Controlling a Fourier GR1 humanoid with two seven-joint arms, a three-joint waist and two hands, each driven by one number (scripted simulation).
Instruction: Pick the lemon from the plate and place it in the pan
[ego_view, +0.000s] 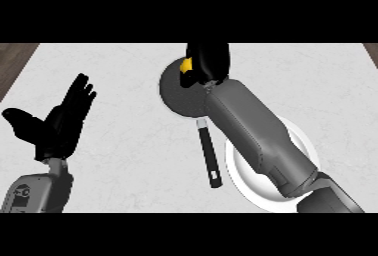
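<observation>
Black fingers of the left hand stand straight and spread, resting released at the left over the pale marbled surface. To the right of it, the dark pan lies beneath the right hand, its black handle pointing back toward the forearm. The right hand is curled around the yellow lemon, grasping it above the pan's bowl. Behind that hand, under the grey forearm, sits the white plate. No writing is readable.
</observation>
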